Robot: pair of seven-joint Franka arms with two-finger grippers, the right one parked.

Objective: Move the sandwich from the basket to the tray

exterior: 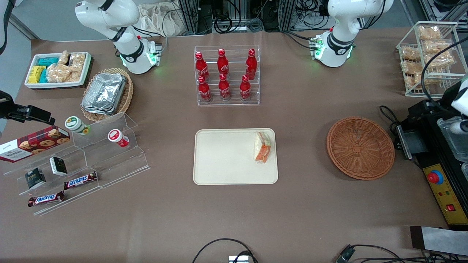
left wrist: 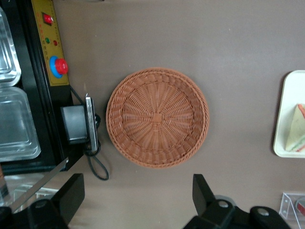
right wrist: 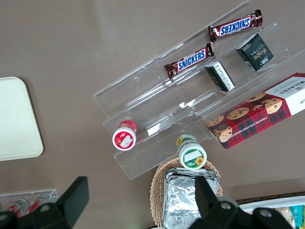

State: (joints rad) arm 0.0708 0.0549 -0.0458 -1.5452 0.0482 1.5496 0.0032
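The sandwich lies on the cream tray, at the tray's end nearest the basket; its orange and green cut edge faces the front camera. It also shows in the left wrist view, on the tray. The round reddish-brown basket is empty and stands beside the tray, toward the working arm's end. My left gripper is open and empty. It hangs high above the table, a little farther from the front camera than the basket.
A black control box with a red button and a cable lie beside the basket. A rack of red bottles stands farther back than the tray. A wire rack of snacks stands at the working arm's end. An acrylic step display stands toward the parked arm's end.
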